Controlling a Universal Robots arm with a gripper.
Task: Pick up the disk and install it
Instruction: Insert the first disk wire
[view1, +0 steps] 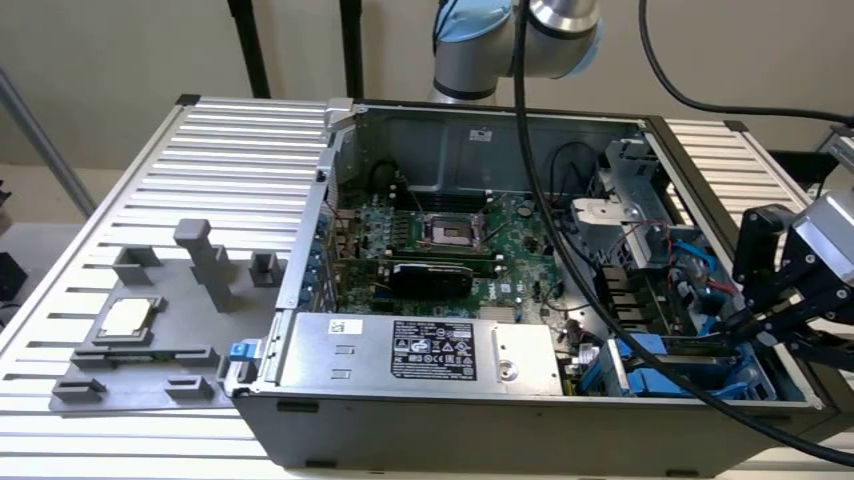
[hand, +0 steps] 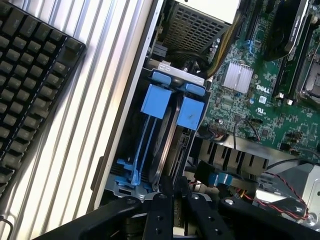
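Note:
The disk (view1: 683, 347) stands on edge in the blue drive bay (view1: 667, 385) at the near corner of the open computer case, on the exterior view's right. In the wrist view the disk (hand: 163, 150) is a thin grey slab seen edge-on, with blue carrier rails (hand: 156, 100) on either side. My gripper (view1: 737, 335) hangs over the case's wall there, and its black fingers (hand: 159, 205) are closed on the disk's near end. The disk's label is hidden.
A silver power-supply box (view1: 427, 355) lies along the case front beside the bay. The green motherboard (view1: 454, 250) fills the case floor. Black cables (view1: 561, 230) cross above it. A CPU chip (view1: 127, 320) sits on a grey fixture on the ribbed table (view1: 240, 140). A keyboard (hand: 30, 85) lies outside the case.

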